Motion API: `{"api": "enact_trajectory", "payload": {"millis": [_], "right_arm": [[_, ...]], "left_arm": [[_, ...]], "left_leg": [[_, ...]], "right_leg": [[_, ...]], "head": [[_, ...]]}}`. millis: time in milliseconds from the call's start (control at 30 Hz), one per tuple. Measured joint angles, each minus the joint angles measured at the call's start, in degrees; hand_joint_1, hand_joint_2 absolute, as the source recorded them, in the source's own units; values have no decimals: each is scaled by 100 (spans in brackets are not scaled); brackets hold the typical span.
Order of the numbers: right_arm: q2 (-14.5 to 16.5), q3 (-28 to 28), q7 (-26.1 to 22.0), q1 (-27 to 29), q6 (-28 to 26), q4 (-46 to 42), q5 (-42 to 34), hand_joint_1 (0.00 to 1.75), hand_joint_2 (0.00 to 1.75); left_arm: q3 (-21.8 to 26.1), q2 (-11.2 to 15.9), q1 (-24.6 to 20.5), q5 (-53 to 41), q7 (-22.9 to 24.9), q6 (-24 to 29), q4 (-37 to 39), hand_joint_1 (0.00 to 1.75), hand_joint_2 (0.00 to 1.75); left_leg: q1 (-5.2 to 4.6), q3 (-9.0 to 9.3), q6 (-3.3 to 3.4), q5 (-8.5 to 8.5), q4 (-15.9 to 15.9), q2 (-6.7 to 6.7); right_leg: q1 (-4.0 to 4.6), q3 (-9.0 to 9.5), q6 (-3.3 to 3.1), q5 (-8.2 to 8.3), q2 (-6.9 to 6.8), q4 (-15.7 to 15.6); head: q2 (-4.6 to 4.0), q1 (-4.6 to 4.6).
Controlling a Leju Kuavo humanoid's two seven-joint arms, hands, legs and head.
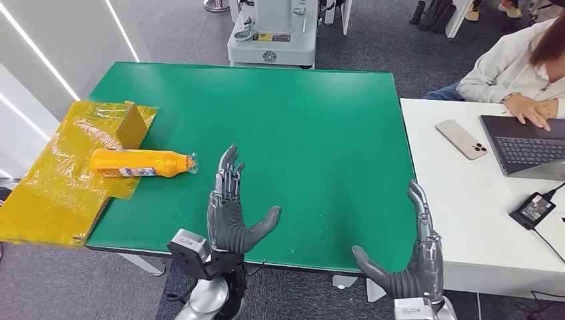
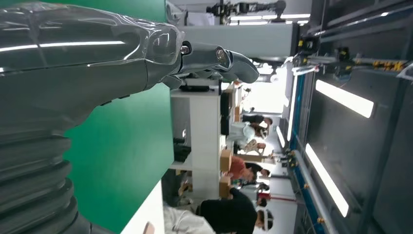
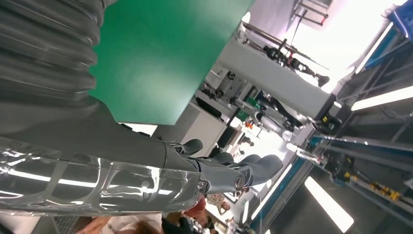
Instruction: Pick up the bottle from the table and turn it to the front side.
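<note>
You have a big green table (image 1: pixel 300 113) in front of you. Your left hand (image 1: pixel 230 213) is up over its near edge, palm turned inward, fingers straight and pointing away from you, thumb sticking out to the side. It holds nothing and its fingers are close together. Your right hand (image 1: pixel 413 257) is up at the table's near right corner in the same way, fingers straight, thumb out to the left, nothing in it. On the left end of the table lies a crinkly yellow sheet (image 1: pixel 53 180) with a taped yellow box (image 1: pixel 130 123) on it. The orange bottle (image 1: pixel 140 163) lies on its side, partly on that sheet, its cap pointing right toward your left hand. The bottle and that hand are near but not touching
</note>
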Motion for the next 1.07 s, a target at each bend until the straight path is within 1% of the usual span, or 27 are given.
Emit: {"api": "enact_trajectory", "payload": {"millis": [100, 333, 533, 700, 800, 967, 1067], "right_arm": [[95, -155, -1, 190, -21, -454, -125, 0, 175], [167, -464, -53, 384, 13, -878, -245, 0, 175], [306, -857, -164, 484, 280, -1159, -475, 0, 175], [390, -1052, -117, 518, 442, -1210, -550, 0, 175], [435, -1128, -67, 518, 524, -1155, -658, 0, 175], [483, -1187, -61, 514, 530, -997, -737, 0, 175], [494, -1189, -61, 517, 528, -930, -754, 0, 175]], "left_arm": [[-139, 52, 91, 173, 69, -108, 44, 0, 175], [-135, 93, 189, 46, 137, -104, 46, 0, 175], [-103, 106, 239, -31, 149, -130, 46, 0, 175], [-102, 111, 243, -39, 149, -178, 46, 0, 175], [-101, 109, 245, 80, 150, -305, 46, 0, 175], [-100, 107, 246, 217, 216, -545, 46, 0, 175], [-100, 107, 245, 218, 224, -569, 46, 0, 175]], "left_leg": [[0, 0, 1, 0, 0, -2], [0, 1, 0, 0, 0, -2], [0, 1, 0, 0, 0, -2], [0, 1, 0, 0, 0, -2], [0, 1, 0, 0, 0, -2], [0, 1, 0, 0, 0, -2], [0, 1, 0, 0, 0, -2]], "right_leg": [[0, 1, 1, -1, -3, 0], [0, 1, 0, -1, -3, 0], [0, 1, 0, -1, -3, 0], [0, 2, 0, -1, -3, 0], [0, 2, 0, -1, -4, 0], [0, 2, 0, -1, -3, 0], [0, 2, 0, -1, -3, 0]], "head": [[0, 1], [0, 0], [0, 0], [0, 1], [0, 1], [0, 1], [0, 0]]}}
